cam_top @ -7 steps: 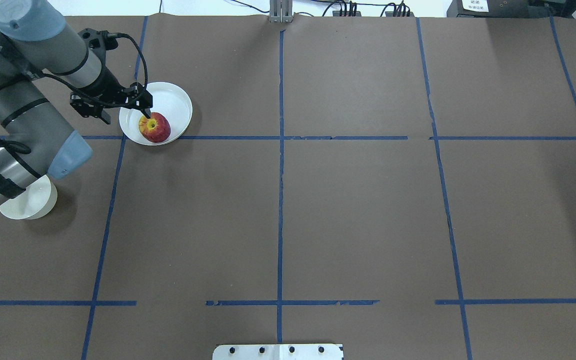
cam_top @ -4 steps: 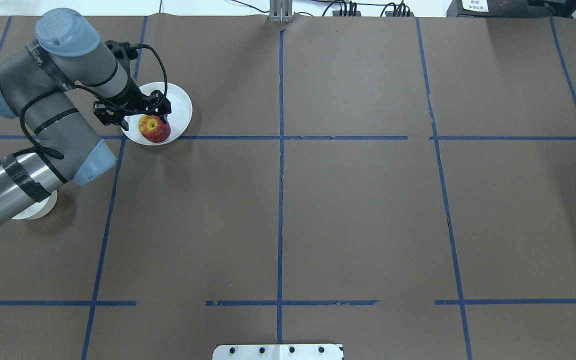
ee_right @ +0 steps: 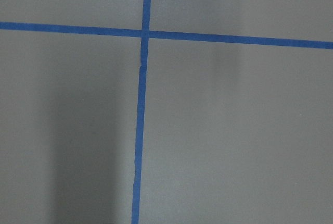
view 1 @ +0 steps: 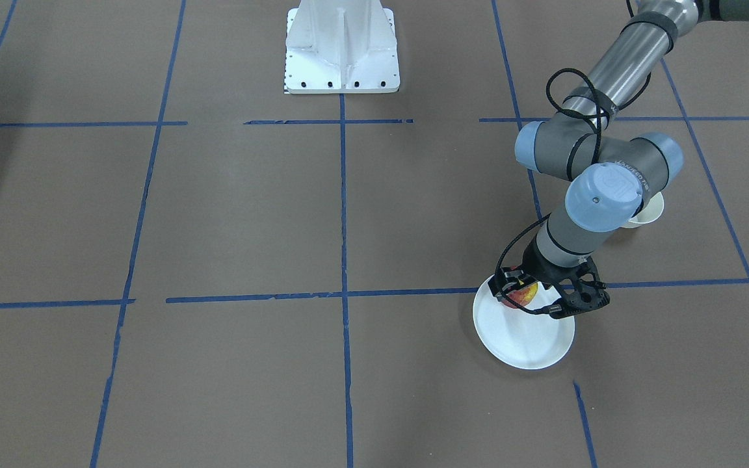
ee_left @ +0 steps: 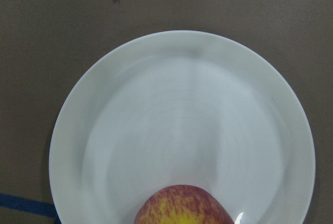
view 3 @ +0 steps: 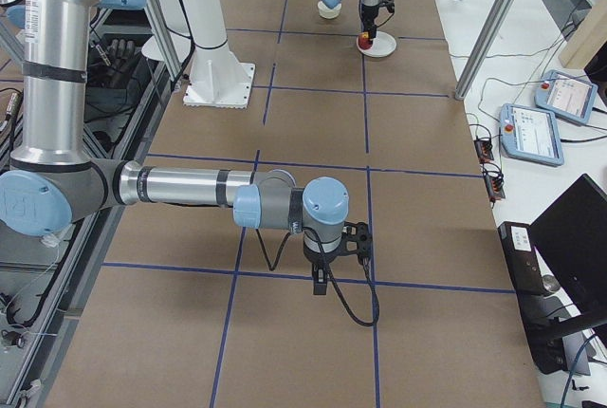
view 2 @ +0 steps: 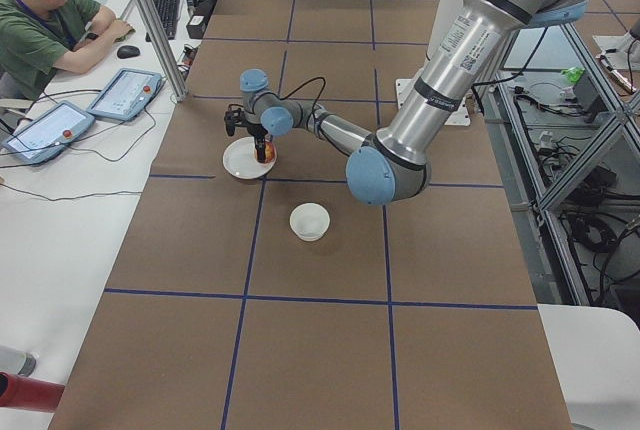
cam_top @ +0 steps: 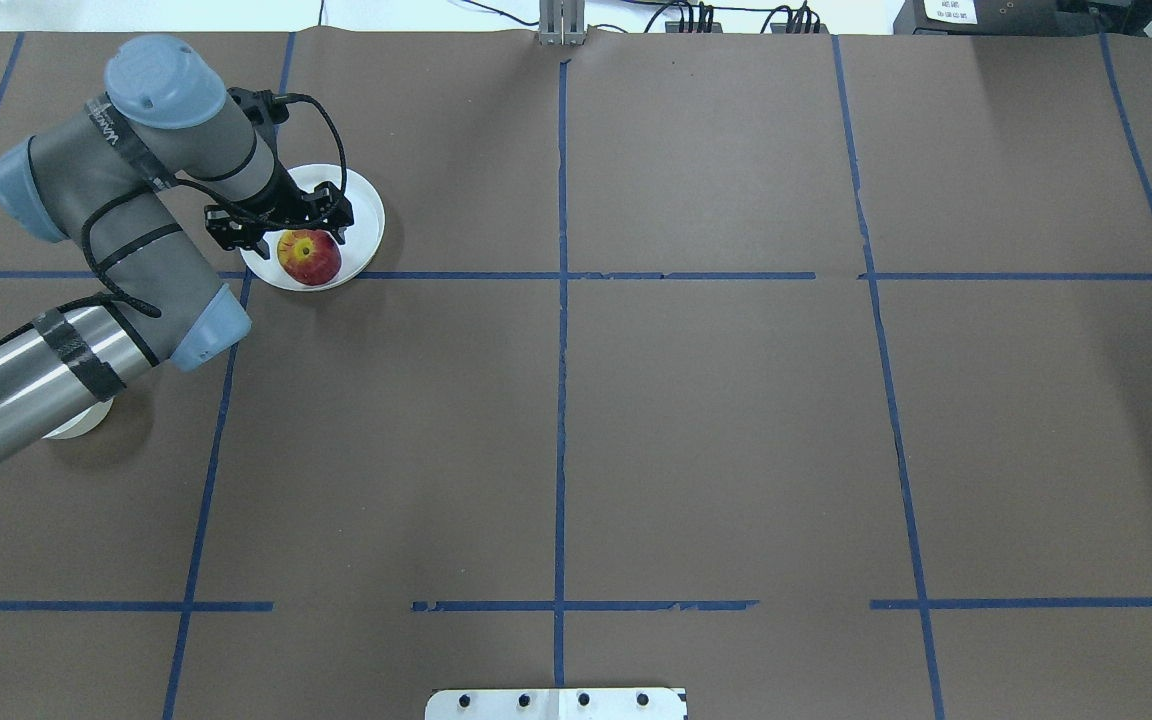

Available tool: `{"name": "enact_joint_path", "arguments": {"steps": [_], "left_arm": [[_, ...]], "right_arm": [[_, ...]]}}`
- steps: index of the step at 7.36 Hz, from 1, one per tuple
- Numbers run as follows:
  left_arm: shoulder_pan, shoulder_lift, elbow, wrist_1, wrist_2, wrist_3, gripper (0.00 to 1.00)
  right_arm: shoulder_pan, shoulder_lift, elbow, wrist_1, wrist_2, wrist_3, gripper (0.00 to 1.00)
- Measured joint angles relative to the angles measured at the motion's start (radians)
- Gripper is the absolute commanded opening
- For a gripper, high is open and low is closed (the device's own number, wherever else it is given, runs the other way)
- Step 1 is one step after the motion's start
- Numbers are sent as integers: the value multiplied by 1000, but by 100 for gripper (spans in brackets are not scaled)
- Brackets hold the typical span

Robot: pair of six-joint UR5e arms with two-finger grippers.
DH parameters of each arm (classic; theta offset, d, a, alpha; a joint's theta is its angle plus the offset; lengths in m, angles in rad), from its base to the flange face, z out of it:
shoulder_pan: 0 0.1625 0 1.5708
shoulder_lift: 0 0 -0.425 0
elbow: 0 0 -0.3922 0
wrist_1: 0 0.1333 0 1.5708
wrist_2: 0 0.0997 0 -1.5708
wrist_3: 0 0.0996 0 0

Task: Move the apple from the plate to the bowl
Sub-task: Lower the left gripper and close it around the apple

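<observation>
left jaws, newly shifted, spread over round red apple on flat white plate

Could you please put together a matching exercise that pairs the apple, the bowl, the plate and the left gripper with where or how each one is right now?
Things:
1. apple
2. bowl
3. plate
4. left gripper

Places or states:
A. standing empty, apart from the plate
B. red and yellow, lying near the plate's rim on the robot's side
C. open, poised over the plate at the apple
D. white and flat, with the apple on it

Pairs: 1-B, 2-A, 3-D, 4-C
</observation>
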Motion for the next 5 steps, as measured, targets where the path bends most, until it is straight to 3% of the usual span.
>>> {"name": "enact_joint_path", "arguments": {"steps": [4, 5], "left_arm": [[10, -5, 17, -20, -2, -2, 96], [11, -6, 17, -21, -3, 0, 70]], "right_arm": [[0, 0, 0, 0, -1, 0, 100], [0, 0, 0, 0, -1, 0, 100]]}}
